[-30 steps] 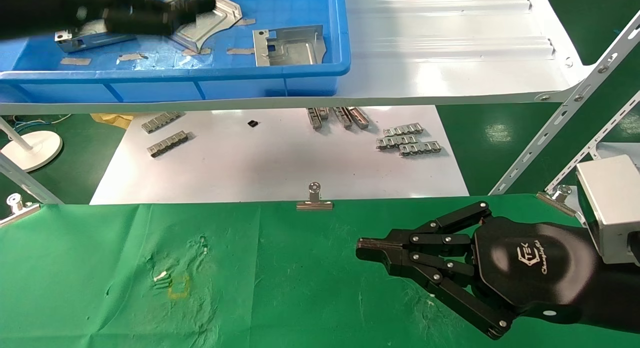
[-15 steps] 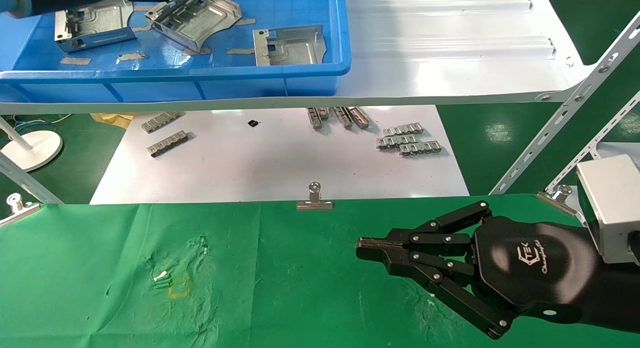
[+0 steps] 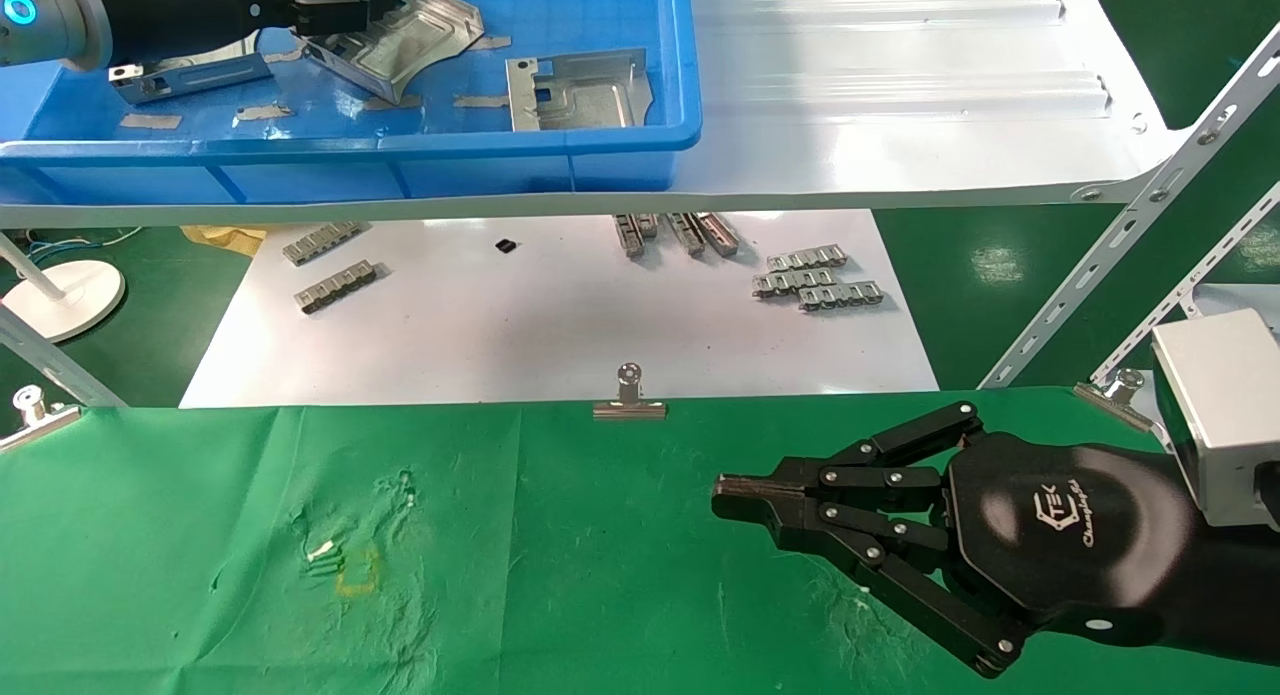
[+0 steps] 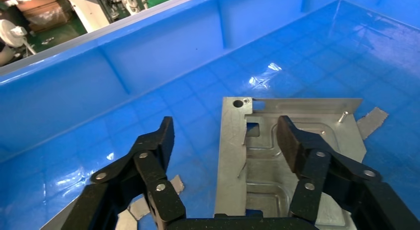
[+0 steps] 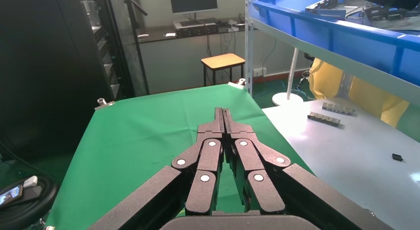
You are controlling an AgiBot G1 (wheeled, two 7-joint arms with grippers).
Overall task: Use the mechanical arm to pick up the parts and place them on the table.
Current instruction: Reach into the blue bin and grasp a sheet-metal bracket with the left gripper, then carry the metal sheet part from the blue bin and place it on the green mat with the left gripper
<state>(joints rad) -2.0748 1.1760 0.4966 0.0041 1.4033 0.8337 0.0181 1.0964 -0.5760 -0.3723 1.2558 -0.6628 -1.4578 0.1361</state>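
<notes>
Workshop / light-assembly test cell. Indicated by: blue plastic bin (image 3: 600,140) of stamped sheet-metal parts (image 3: 580,90) set on a glossy white shelf (image 3: 900,125) w/ perforated angle-iron braces (image 3: 1100,255); toothed metal strips (image 3: 815,280) laid out on a white sheet (image 3: 560,335); near bench covered in clipped green cloth (image 3: 500,555); green-painted floor (image 3: 980,265); monitor (image 5: 193,1), stool (image 5: 223,61) and equipment rack (image 5: 114,46) seen at the far wall.

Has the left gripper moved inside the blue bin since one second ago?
Yes. The left gripper has moved lower across the blue bin, its open fingers around a bracket.
</notes>
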